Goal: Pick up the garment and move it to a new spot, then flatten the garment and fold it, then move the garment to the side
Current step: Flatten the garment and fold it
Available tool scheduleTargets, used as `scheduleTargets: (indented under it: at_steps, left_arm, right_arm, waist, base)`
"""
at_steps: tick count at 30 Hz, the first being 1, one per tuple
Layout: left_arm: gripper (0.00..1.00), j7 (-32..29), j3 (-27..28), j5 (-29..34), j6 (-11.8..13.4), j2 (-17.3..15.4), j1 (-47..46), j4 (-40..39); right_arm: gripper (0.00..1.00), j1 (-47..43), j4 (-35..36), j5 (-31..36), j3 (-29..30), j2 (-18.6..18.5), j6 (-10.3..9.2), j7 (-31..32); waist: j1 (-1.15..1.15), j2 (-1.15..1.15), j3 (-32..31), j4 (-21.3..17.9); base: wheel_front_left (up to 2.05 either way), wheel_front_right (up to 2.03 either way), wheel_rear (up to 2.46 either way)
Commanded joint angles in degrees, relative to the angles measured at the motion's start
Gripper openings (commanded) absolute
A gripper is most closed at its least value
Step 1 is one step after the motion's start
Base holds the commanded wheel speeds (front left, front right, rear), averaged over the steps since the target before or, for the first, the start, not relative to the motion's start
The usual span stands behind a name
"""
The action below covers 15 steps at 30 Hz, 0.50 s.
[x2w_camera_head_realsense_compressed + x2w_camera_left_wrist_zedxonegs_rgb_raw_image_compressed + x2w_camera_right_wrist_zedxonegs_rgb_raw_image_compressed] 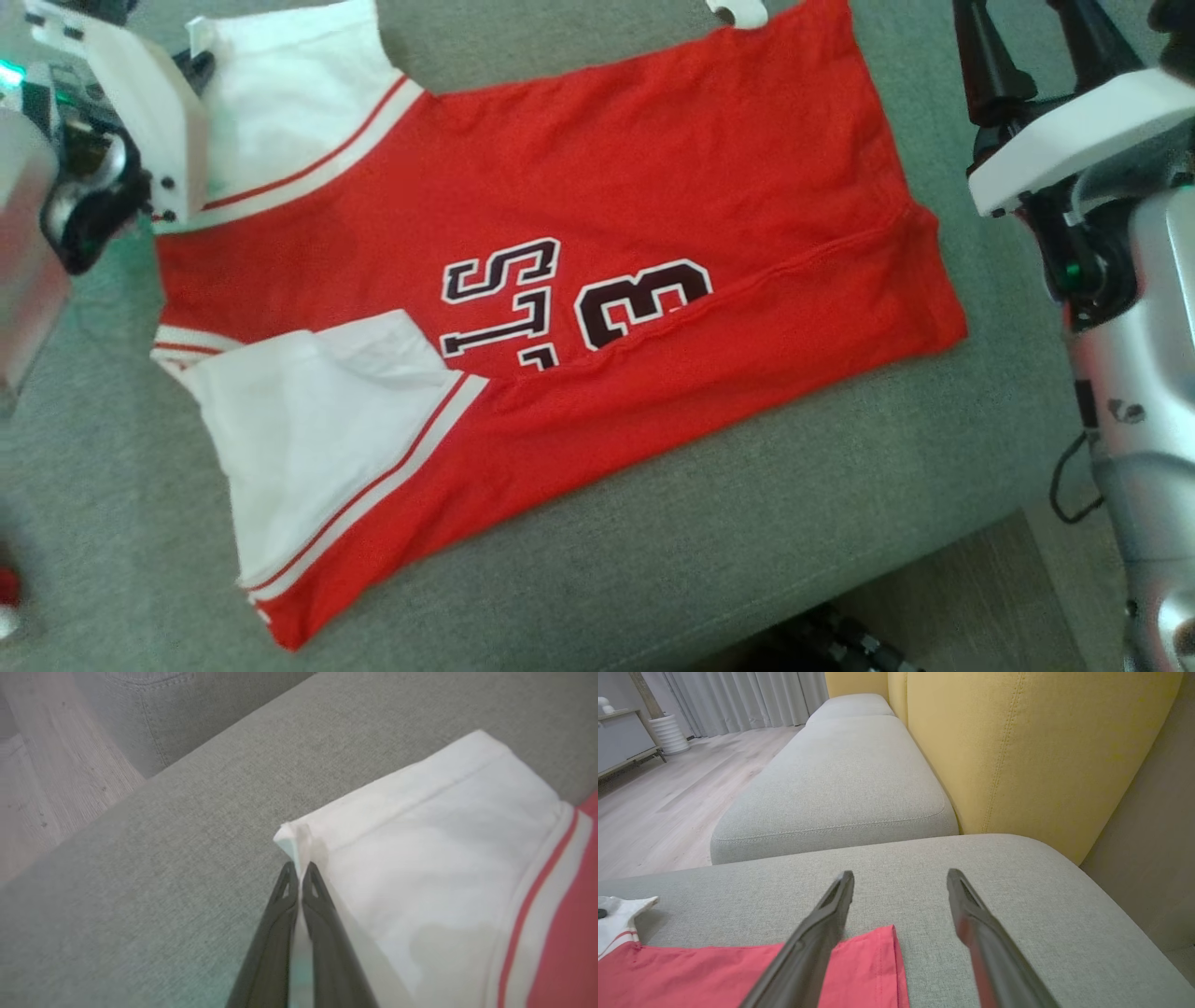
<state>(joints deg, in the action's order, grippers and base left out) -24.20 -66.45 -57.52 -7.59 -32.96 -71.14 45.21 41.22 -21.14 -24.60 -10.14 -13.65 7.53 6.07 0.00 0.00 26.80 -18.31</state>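
Grey woven upholstery is covering the sofa seat [709, 560], and the garment [653, 168] is lying spread on it. It is a red jersey with white sleeves edged in red and white stripes. Dark, white-outlined lettering [504, 299] and a digit 3 [639, 303] are showing across its middle, partly tucked under a long fold running across the red body. The loose sleeve [308, 439] is lying partly over the red cloth.

The left gripper [299, 870] is pinching the hem corner of the held sleeve [420, 849]. Its two fingers are pressing together with white cloth between their tips, and the corner is puckering up just beyond them. The rest of that sleeve is lying flat to the right of the fingers, with bare grey seat to their left.

The right gripper [901, 882] is holding nothing. Its fingers are standing wide apart above the seat, with bare grey cloth showing between them. The garment's red hem corner is lying just under and beside the left-hand finger.

Beyond those fingertips a second grey cushion [831, 779] is adjoining the seat. To the right a yellow backrest [1017, 742] is rising, and to the left pale wood floor [668, 802] is stretching toward grey curtains [738, 695].
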Motion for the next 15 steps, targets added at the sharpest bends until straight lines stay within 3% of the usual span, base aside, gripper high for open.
scheduleTargets:
  at_steps: [1, 6, 8, 11, 15]
  left_arm:
    - [0.00, 2.51, 1.33, 0.58, 0.10, -1.63, -1.89, -0.83]
    - [0.00, 11.62, 0.13, 2.00, 0.10, 0.31, -2.04, -2.39]
    - [0.00, 15.27, -0.45, 2.88, 0.10, 1.39, -2.28, -3.69]
    - [0.00, 17.17, -0.48, 3.08, 0.10, 2.09, -2.22, -4.95]
    - [0.00, 19.68, -0.82, 3.72, 0.21, 3.17, -1.51, -8.48]
  right_arm:
    - [1.00, 1.17, 1.62, 0.48, 0.07, -1.21, -0.04, 0.00]
    - [1.00, 1.55, 1.05, 1.11, 0.14, -3.66, -0.04, 1.50]
    - [1.00, 2.10, 0.44, 1.65, -0.76, -6.21, -0.04, 3.52]
    - [1.00, 2.53, -0.38, 2.18, -2.34, -8.58, -0.04, 5.05]
    - [1.00, 3.51, -3.09, 1.93, -6.90, -14.42, -0.04, 7.63]
  waist:
    - [0.00, 0.00, -1.56, 1.50]
    - [0.00, 0.00, -5.03, 5.63]
    - [0.00, 0.00, -6.51, 8.58]
    - [0.00, 0.00, -7.09, 10.46]
    - [0.00, 0.00, -7.50, 14.30]
  base:
    - [0.00, 0.00, 0.00]
    - [0.00, 0.00, 0.00]
    - [0.00, 0.00, 0.00]
    - [0.00, 0.00, 0.00]
    - [0.00, 0.00, 0.00]
